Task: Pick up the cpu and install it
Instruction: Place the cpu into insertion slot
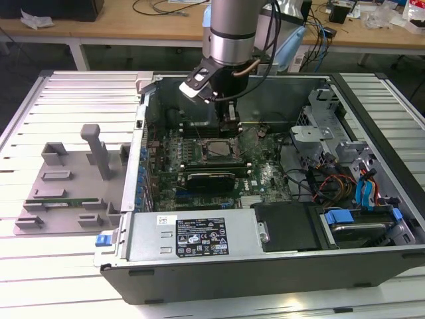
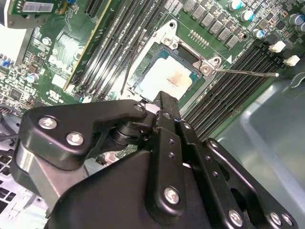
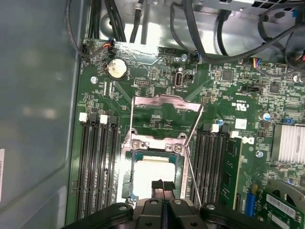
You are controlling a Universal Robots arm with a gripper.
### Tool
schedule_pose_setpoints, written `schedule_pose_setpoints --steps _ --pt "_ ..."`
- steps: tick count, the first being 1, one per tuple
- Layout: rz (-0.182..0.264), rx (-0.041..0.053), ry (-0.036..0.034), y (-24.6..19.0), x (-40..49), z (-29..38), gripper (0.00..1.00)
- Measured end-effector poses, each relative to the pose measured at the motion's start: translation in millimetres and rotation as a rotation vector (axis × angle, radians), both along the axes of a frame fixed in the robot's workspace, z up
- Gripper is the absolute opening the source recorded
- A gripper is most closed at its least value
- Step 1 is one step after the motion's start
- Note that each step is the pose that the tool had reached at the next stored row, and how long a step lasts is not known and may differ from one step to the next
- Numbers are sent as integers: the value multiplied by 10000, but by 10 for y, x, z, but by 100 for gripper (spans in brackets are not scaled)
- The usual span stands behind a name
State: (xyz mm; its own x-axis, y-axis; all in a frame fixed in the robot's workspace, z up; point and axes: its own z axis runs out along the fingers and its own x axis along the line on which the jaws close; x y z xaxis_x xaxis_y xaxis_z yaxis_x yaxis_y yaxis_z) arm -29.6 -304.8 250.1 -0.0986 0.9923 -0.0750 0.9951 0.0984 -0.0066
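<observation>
Silver-grey cpu [image 2: 167,78] lay in socket [image 3: 155,142] | judged light, stiff, fragile; grip by edges only | end effector [image 3: 162,185] closed, empty, over it

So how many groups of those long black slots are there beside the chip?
2. One bank sits on one side of the cpu, the other bank on the opposite side. The tool covers some board, so more may be hidden.

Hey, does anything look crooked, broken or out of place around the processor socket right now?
Nothing looks damaged. The cpu appears to lie square in its socket below the claw. The metal load plate stands flipped open and its thin lever is unlatched, slanting beside the memory slots.
</observation>
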Motion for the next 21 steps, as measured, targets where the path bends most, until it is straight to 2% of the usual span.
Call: schedule_pose_setpoints --steps 4,9,10,12,19,21 --pt "0 -170 0 1 0 108 11" --pt "-1 -307 0 2 0 188 11" --pt "0 -371 0 3 0 241 11" --pt "2 -439 0 4 0 297 11" --pt "0 -474 0 4 0 471 11" --pt "0 -473 -1 4 0 486 11"
